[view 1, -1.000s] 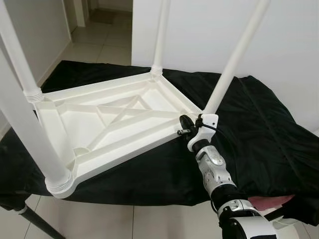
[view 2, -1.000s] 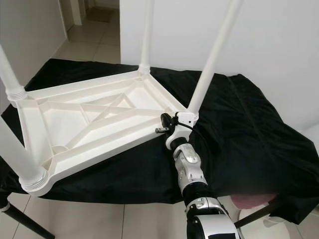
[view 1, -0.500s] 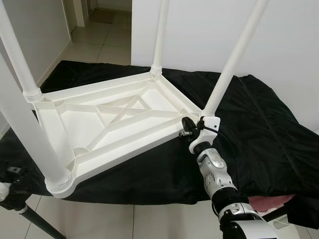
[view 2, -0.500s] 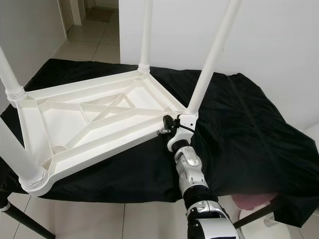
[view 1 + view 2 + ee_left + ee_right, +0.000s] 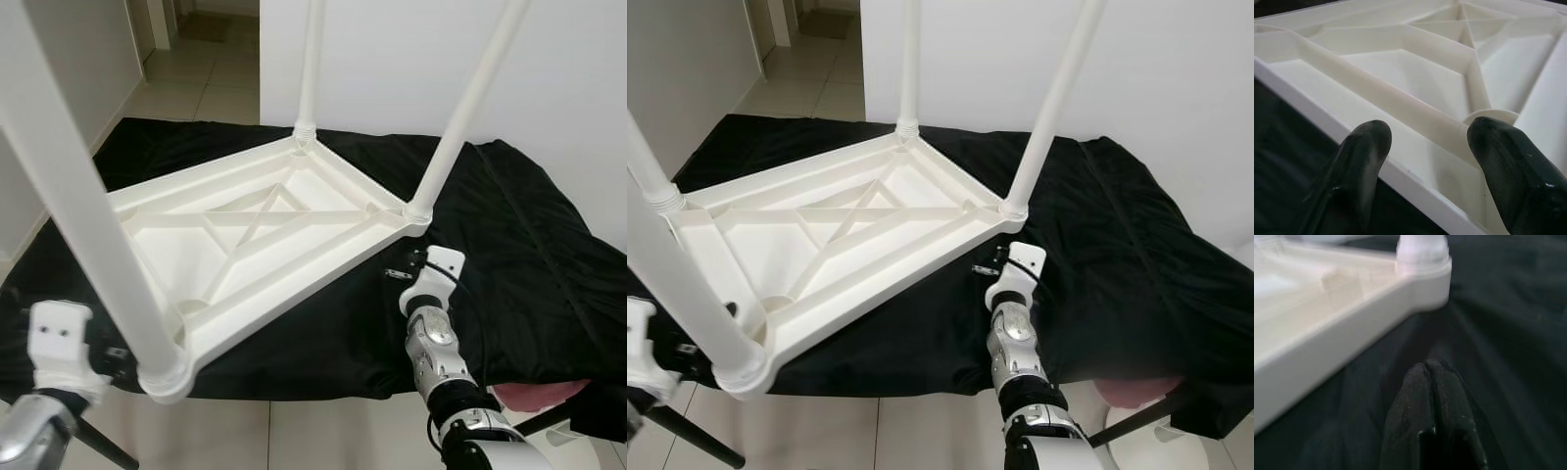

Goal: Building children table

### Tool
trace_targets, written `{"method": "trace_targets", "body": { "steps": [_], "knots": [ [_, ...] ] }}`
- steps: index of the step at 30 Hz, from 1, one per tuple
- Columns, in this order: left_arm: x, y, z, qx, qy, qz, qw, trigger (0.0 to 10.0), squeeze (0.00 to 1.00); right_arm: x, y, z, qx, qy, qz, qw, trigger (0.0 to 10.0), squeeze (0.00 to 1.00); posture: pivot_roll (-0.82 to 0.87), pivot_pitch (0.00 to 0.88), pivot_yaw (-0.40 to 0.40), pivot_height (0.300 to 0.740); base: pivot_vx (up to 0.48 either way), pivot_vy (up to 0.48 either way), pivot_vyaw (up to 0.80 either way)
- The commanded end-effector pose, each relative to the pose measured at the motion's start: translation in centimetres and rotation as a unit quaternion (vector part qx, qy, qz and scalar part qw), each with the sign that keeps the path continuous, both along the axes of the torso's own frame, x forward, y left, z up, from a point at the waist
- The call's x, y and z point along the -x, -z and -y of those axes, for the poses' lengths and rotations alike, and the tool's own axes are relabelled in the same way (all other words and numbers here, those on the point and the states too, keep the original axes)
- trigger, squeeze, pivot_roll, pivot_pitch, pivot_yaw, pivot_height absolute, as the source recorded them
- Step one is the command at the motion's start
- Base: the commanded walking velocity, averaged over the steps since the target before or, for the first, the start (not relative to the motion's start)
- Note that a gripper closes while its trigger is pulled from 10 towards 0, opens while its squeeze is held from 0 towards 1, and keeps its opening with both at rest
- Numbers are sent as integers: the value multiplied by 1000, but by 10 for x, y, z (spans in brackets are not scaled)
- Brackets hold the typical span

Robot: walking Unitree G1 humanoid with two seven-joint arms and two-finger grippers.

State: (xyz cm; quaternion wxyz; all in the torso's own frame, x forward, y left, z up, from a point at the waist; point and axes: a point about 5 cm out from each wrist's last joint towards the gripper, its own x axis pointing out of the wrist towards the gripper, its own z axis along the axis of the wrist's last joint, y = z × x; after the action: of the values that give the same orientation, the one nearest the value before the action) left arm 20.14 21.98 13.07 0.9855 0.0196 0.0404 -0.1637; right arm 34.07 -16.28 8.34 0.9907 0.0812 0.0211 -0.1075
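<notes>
White plastic children's table [image 5: 255, 230] lies upside down on the counter [image 5: 509, 245], which is draped in black cloth; all four legs point up. Ribbed underside with a diagonal cross brace faces the camera.

Legs seen from the head camera: far leg [image 5: 312, 69] at 12 o'clock, right leg [image 5: 468, 108] at 2 o'clock, near-left leg [image 5: 93, 211] at 8 o'clock, and a fourth leg [image 5: 649, 162] at 9 o'clock.

Right tool [image 5: 404, 269] sits at 4 o'clock, just below the corner carrying the right leg, low over the cloth and apart from the table rim. Right wrist camera: fingers [image 5: 1432, 416] pressed together, gripping nothing, corner socket ahead of them.

Left tool [image 5: 1432, 147] at 7 o'clock, at the near-left corner. Left wrist camera: fingers spread wide, the table's edge rail running between them; can't tell if the pads touch the plastic. Nothing clamped.

White wall behind, tiled floor [image 5: 196, 78] at 11 o'clock.
</notes>
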Motion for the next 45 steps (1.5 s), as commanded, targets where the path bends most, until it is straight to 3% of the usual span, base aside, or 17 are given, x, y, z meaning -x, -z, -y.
{"method": "trace_targets", "body": {
  "steps": [1,3,4,11,17,22,23,29,33,38,45],
  "knots": [
    [0,11,23,6,55,-20,998,10000,0,-3,5,-1,-7,-4,-27,1000,10000,0,183,50,-48,740,0,0,0],
    [0,11,23,6,55,-20,998,10000,0,-3,5,-1,-7,-4,-27,1000,10000,0,183,50,-48,740,0,0,0],
    [0,12,35,12,74,-18,997,10000,0,-5,5,-2,-7,-10,-37,999,10000,0,182,50,-47,740,0,0,0],
    [-5,4,69,32,130,2,991,10000,0,-21,-8,-3,1,-41,-45,998,10000,0,175,46,-43,740,0,0,0],
    [-7,0,80,35,154,13,987,10000,0,-28,-17,-7,14,-61,-41,997,10000,0,170,42,-42,740,0,0,0],
    [-14,-11,93,39,172,37,984,10000,0,-37,-27,-18,14,-119,-47,992,10000,0,157,33,-37,740,0,0,0],
    [-20,-20,101,44,180,53,981,10000,0,-41,-31,-24,-7,-155,-52,986,10000,0,152,29,-32,740,0,0,0],
    [-22,-26,109,48,189,65,979,10000,0,-44,-35,-29,-30,-188,-51,980,10000,0,152,29,-32,740,0,0,0],
    [-22,-29,112,52,198,69,976,10000,0,-45,-38,-34,-16,-209,-51,976,10000,0,138,29,-29,740,0,0,0],
    [-19,-36,121,52,229,75,969,10000,0,-44,-39,-50,41,-284,-57,956,10000,0,138,33,-27,740,0,0,0],
    [-21,-44,123,60,224,84,969,10000,0,-44,-44,-46,43,-298,-26,953,10000,0,137,35,-28,740,0,0,0]
  ]
}}
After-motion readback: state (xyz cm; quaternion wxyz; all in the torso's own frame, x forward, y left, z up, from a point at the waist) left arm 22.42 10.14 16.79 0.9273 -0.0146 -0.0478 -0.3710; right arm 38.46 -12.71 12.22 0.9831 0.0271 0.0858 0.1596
